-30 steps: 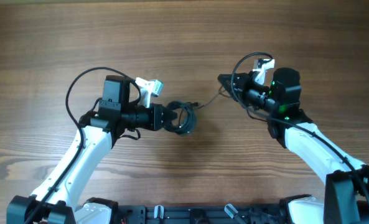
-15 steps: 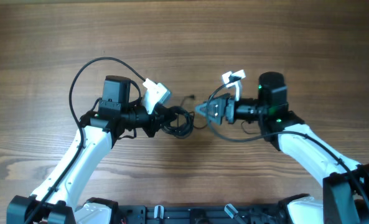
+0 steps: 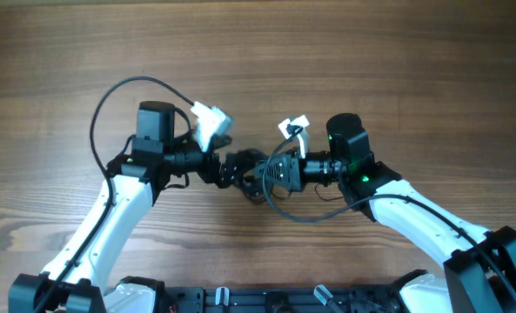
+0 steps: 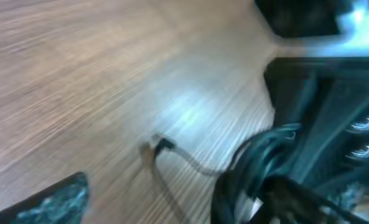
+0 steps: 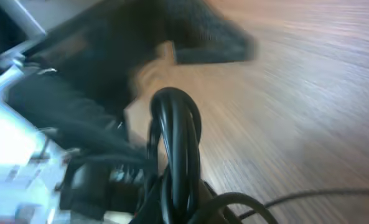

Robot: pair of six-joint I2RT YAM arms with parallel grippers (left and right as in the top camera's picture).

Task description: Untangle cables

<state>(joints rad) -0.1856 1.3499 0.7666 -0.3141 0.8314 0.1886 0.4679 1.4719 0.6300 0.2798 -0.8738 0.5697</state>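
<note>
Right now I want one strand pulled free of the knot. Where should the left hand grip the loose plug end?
Probably on the thin wire just behind the plug end, coming down from above, across the strand: it sticks out in the air, stretched clear of the cable bundle.
</note>
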